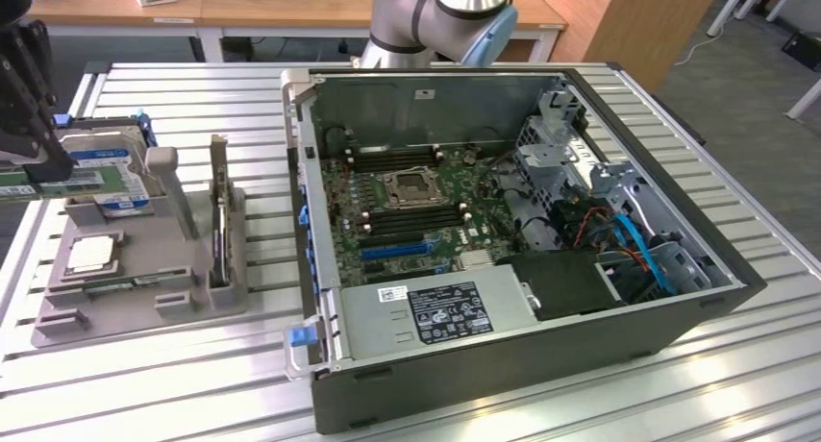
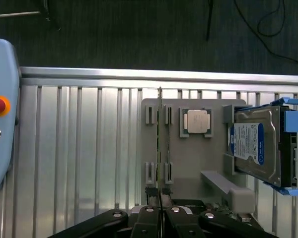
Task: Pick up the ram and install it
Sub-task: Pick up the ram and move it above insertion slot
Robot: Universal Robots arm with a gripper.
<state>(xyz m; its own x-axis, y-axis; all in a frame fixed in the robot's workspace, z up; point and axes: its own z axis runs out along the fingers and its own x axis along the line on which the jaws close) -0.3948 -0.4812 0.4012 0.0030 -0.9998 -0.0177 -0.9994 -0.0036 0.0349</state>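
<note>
Because the claw (image 2: 159,201) hangs with its fingers pinched all but together and a ram stick caught between them, I would worry about it meeting the other ram (image 2: 160,129) like that. Closed tips could strike the thin top edge, tip the stick out of its slots or crack it. Past the claw, the other ram stands on edge in the grey holder (image 2: 188,163) on the table (image 2: 79,148), untouched and apart from the claw. Just beyond it lies the CPU chip (image 2: 197,121), then the hard drive (image 2: 256,144), near enough to get bumped. Farther off sits the open computer case (image 1: 513,365).
</note>
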